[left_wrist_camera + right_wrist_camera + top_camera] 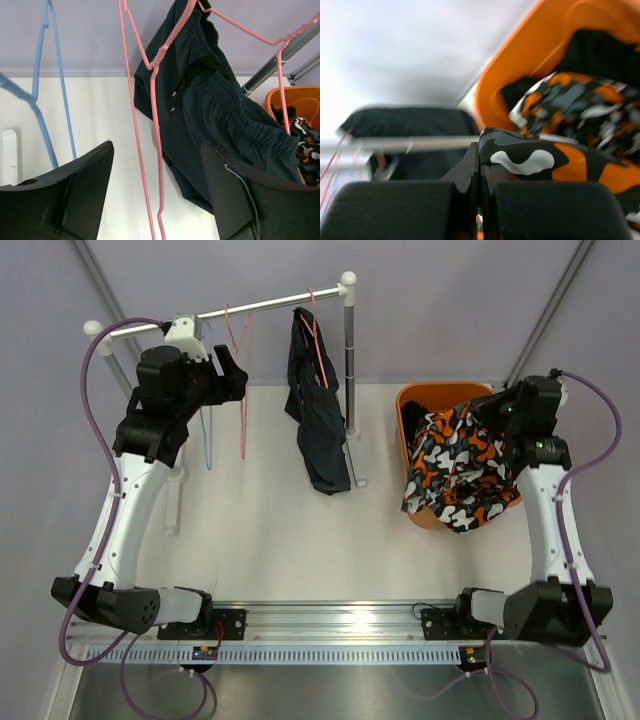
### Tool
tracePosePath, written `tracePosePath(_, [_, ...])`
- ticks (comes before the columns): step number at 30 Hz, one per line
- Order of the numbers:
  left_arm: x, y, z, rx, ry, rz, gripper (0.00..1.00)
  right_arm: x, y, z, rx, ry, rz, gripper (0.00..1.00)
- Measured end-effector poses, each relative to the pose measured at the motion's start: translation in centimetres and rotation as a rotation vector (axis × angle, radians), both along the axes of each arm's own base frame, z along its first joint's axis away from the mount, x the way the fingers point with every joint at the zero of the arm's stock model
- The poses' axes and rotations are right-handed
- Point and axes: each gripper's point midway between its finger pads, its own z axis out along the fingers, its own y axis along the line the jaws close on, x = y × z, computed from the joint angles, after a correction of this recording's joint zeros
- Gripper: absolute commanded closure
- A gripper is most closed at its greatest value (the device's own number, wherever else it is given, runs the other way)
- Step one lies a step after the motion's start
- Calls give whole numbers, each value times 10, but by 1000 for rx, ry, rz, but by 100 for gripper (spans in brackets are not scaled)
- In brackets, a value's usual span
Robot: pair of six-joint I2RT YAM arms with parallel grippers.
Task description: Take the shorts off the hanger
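Observation:
One pair of black shorts [315, 415] [215, 100] hangs from a pink hanger [318, 340] [240, 27] on the rack's rail [260, 306]. My left gripper [232, 375] [157, 145] is open just left of them, holding nothing, with the thin wires of an empty pink hanger [241, 370] [131, 100] passing between its fingers. The camouflage shorts [460, 465] [545, 160] lie draped over the orange basket's [415, 400] front rim. My right gripper [498, 412] [480, 150] is shut on their edge. Black fabric [600, 50] lies inside the basket.
An empty blue hanger [207, 440] [42, 100] hangs left of the pink one. The rack's upright post [349, 370] [272, 65] stands between the black shorts and the basket, and its foot [357, 480] rests on the white table.

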Motion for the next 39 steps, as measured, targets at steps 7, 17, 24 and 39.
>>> tracePosePath(7, [-12, 3, 9, -5, -24, 4, 22, 43, -38, -59, 28, 139, -70, 100])
tracePosePath(17, [-34, 9, 28, -23, -70, 9, 19, 3, -21, -202, 109, 384, -34, 100])
tracePosePath(24, [-54, 13, 41, -35, -91, 9, 19, 1, -17, -188, 104, 330, -11, 48])
tracePosePath(39, [-102, -64, 93, -89, -190, -230, 21, -55, -9, -33, -50, -25, 38, 6])
